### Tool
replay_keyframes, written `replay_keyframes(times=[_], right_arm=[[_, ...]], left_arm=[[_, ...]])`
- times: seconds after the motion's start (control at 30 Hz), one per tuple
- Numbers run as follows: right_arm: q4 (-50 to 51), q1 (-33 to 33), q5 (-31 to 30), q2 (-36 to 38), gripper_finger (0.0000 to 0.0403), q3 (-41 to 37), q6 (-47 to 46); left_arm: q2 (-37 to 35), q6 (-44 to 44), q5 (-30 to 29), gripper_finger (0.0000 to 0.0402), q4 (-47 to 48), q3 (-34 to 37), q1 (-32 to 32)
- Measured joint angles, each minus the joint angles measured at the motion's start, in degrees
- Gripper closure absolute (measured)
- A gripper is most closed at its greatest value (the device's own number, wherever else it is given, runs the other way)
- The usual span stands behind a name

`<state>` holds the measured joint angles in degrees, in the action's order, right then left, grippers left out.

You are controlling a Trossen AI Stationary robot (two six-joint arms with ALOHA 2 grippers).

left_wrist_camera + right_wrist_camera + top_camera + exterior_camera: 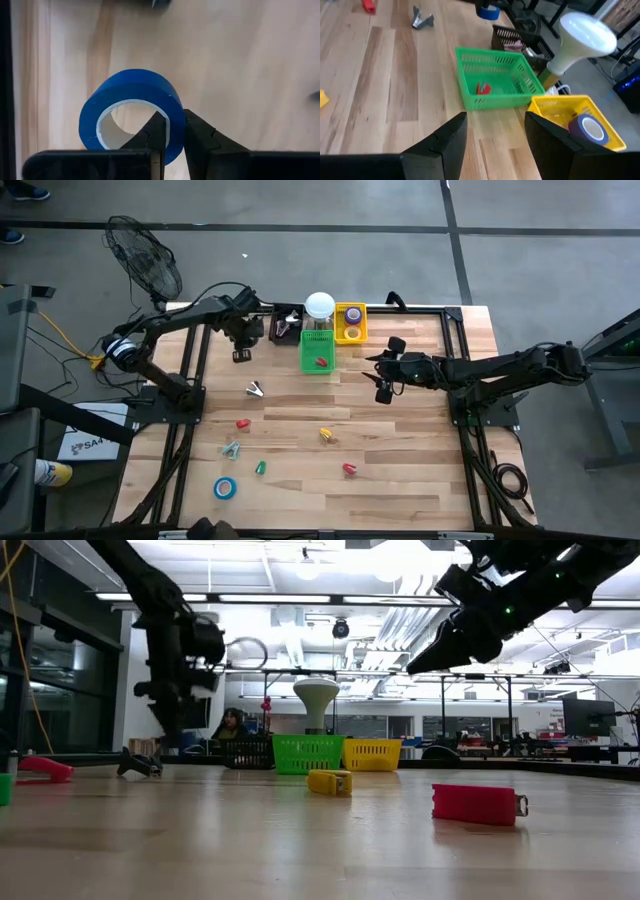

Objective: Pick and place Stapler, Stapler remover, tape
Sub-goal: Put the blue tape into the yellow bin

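Left grip: the left gripper has its fingers closed on the wall of a blue tape roll, one finger inside the ring and one outside; it hangs above the desk near the black basket at the far edge.
Slip risk: the pinch takes only a narrow part of a smooth curved wall, so I judge the roll could swing or slide out during a fast move.
Drop target: the yellow basket already holds a purple tape roll, so it looks like the tape bin; a release off-centre could catch the rim.
Obstacle: a white round-topped lamp stands by the baskets, and a carry towards the yellow one may brush it.
Right arm: the right gripper waits with fingers open and empty, raised near the green basket; both arms are close to the baskets, so a clash is possible.
Remaining tape: a second blue roll lies flat near the front left of the desk.
Materials: pale wood-grain planks; baskets of slotted plastic mesh; tape glossy outside with a white core.
Small items: the red stapler and yellow stapler are boxy plastic, lying well apart.
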<state>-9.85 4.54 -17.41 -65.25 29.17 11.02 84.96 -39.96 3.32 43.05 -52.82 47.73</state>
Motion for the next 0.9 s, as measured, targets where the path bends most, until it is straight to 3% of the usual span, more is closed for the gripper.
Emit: replay_keyframes(times=[0.4,0.7,0.9], right_arm=[[-9.58,0.00,3.00,-0.02,0.0213,0.00,8.87],[-23.03,1.09,8.47,-2.40,0.0213,0.00,16.32],[-38.89,3.37,11.48,-10.18,0.0213,0.00,20.83]], left_arm=[[-7.67,-2.24,19.97,0.0360,-12.35,-0.01,-10.40],[-8.73,-2.30,35.36,0.0363,-37.17,-0.01,-18.83],[-8.77,-3.35,37.87,0.0362,-50.14,-0.02,-23.45]])
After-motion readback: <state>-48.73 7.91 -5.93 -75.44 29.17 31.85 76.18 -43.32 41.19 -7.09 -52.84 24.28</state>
